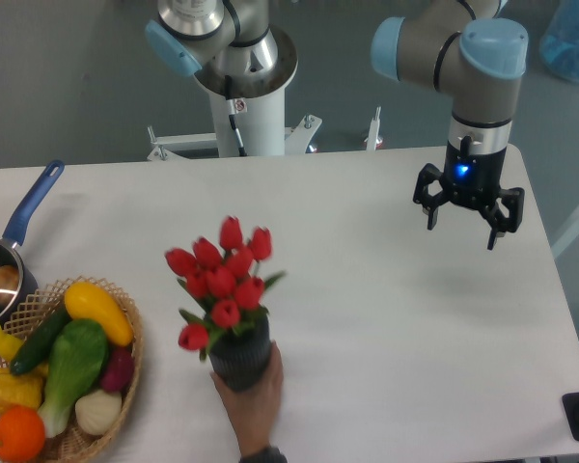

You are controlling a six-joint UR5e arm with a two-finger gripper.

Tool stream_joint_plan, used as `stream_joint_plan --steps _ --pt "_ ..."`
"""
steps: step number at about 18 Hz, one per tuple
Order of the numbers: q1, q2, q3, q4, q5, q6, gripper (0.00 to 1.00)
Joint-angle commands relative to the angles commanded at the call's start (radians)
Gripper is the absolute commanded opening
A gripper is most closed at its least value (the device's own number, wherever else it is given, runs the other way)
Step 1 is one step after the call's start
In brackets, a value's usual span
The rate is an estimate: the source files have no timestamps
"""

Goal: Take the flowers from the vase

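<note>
A: Where is the black two-finger gripper (pixel 460 228) now?

B: It hangs in the upper right of the frame, above the white table (pixel 386 318). Its fingers are spread wide apart and hold nothing. A small blue light shines on its body.

A: And the bunch of red tulip buds with green leaves (pixel 222 280)?

B: It stands in the small dark grey ribbed cylindrical vase (pixel 241 359), at the lower centre of the frame, well apart from the gripper. A bare human hand (pixel 256 397) comes from the bottom edge and touches the vase from below.

A: What is further left?

B: In the lower left corner, a round wicker basket of colourful vegetables (pixel 63 376). Above it, at the left edge, a dark saucepan with a blue handle (pixel 19 241).
</note>
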Motion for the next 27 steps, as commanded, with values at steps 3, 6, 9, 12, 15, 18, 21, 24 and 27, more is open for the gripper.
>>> stream_joint_plan --steps 3,6,9,12,15,18,21,24,27 --pt "-0.002 0.000 -0.002 0.002 0.000 0.000 1.00" --pt "-0.009 -0.002 0.000 0.005 -0.003 0.000 1.00" --pt "-0.005 -0.011 -0.006 0.009 -0.032 -0.002 1.00" --pt "0.002 -0.011 -0.035 0.011 -0.090 -0.002 1.00" --pt "-0.015 -0.008 -0.041 0.009 -0.095 -0.006 1.00" --pt "-0.047 -0.008 -0.051 0.006 -0.118 -0.012 1.00" --pt "-0.048 -0.009 -0.041 0.000 -0.139 -0.002 1.00" --pt "-0.040 -0.017 -0.044 0.002 -0.222 0.000 1.00" --pt "-0.023 -0.017 -0.041 0.002 -0.232 0.000 1.00"
